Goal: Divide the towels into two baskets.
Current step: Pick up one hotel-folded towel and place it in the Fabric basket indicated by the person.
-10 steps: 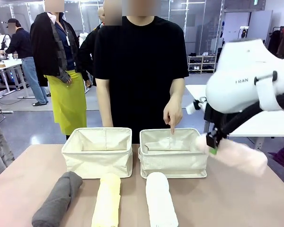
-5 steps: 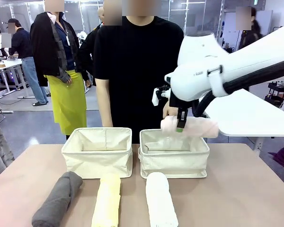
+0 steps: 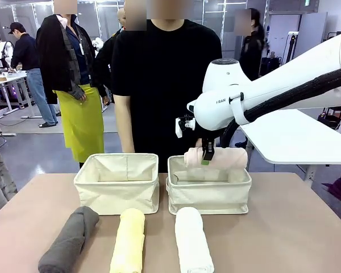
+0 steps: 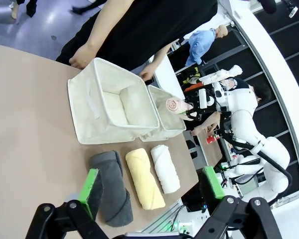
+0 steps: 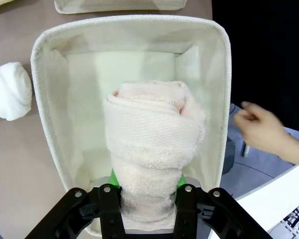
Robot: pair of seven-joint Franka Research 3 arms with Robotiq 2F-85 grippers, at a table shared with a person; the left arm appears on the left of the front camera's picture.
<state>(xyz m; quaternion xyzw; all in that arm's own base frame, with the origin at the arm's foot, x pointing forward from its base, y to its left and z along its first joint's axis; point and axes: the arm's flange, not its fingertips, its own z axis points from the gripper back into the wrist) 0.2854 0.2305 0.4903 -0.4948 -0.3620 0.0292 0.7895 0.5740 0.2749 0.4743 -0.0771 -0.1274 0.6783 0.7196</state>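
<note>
Right wrist view: the right gripper (image 5: 145, 185) is clenched on the pink towel (image 5: 149, 129), held above the right basket (image 5: 129, 20). Placing is the step in hand; next, I judge, lower it inside and let go. The left gripper (image 4: 152, 185) hangs spread and empty.

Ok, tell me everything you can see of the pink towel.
The pink towel is a pale, soft terry roll with a spiral end. The right gripper is shut on it off-centre, green pads pressed into the pile. It hangs roughly level over the open right basket, about at rim height; I cannot tell if it touches the basket.
</note>
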